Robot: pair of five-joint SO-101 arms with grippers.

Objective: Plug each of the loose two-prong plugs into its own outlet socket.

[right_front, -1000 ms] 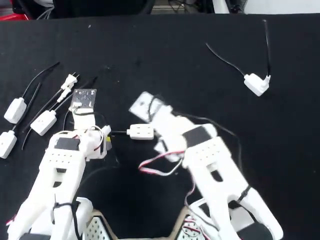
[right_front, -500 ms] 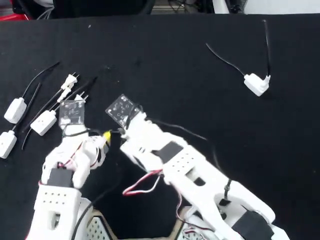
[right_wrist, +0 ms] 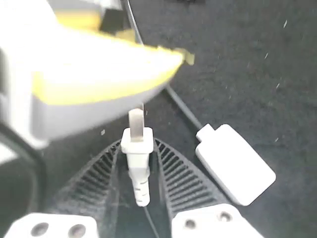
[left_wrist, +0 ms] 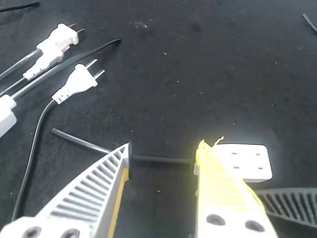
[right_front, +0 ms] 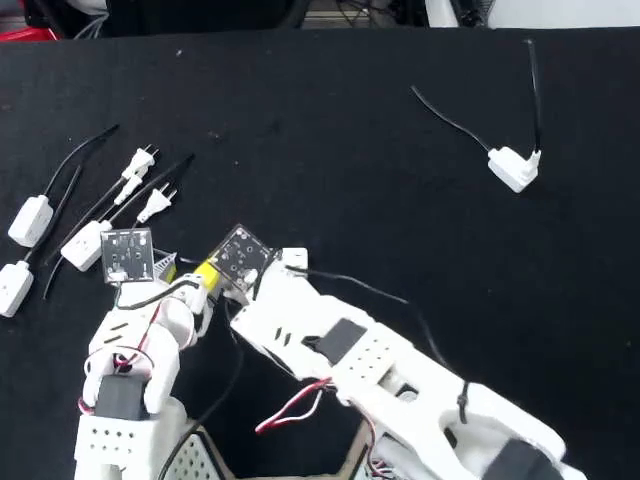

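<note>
My right gripper [right_wrist: 136, 145] is shut on a white two-prong plug [right_wrist: 136, 148], prongs pointing away from the wrist. A white outlet socket [right_wrist: 236, 164] lies on the black table just beside it. In the high view this socket [right_front: 293, 260] peeks out beside the right arm [right_front: 335, 340]. My left gripper [left_wrist: 161, 154] stands open over the socket's thin black cable [left_wrist: 158, 159], with the socket [left_wrist: 246, 161] just outside its yellow finger [left_wrist: 213, 171]. Three loose plugs [right_front: 140, 161] [right_front: 130, 186] [right_front: 155, 205] lie far left of centre.
Three more outlet sockets [right_front: 30, 220] [right_front: 85, 245] [right_front: 13, 288] lie along the left edge with their cables. A white outlet socket [right_front: 513, 167] with a plug already in it and two black cables sits at the far right. The two grippers are close together, near the table's front.
The right arm has swung left with the plug, ending close to the left gripper. The left arm has lifted its gripper a little. The socket is now partly covered by the right arm.
</note>
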